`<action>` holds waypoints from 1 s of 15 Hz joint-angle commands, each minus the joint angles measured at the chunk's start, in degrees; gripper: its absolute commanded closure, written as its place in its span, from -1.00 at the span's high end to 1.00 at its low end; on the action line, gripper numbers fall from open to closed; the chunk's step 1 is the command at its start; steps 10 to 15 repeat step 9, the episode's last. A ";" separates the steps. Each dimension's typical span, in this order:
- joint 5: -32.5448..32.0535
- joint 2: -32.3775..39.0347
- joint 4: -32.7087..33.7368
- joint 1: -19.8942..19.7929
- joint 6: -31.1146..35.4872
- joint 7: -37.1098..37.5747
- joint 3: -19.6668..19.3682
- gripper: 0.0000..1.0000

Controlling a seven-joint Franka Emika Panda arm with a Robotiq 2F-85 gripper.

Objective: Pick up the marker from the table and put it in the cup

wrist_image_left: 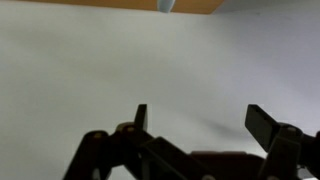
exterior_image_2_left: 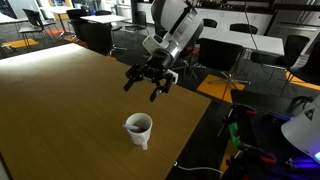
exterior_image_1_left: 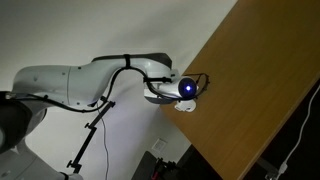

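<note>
The tool hangs spread and empty over the worktop at centre frame, with the cup just below it. The marker can be made out in the cup in one exterior view. Probably light, stiff and slick, it would suit a mid-barrel pinch.

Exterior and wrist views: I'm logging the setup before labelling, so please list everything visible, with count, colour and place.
table: one, medium-brown wood, fills the lower left of an exterior view.
cup: one, white with a dark inside, upright on the table near its edge.
marker: one, white, in the cup.
office chairs: several, dark, in the room behind the table.
arm: one, white, reaching to the table.
gripper: one, black, open and empty, above the table.
</note>
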 commanded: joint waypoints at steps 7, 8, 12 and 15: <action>0.10 -4.93 -1.84 1.61 -0.38 0.05 -1.31 1.00; 0.10 -4.93 -1.91 1.61 -0.38 0.05 -1.32 1.00; 0.10 -4.93 -1.94 1.61 -0.38 0.05 -1.34 1.00; 0.10 -4.93 -1.94 1.61 -0.38 0.05 -1.34 1.00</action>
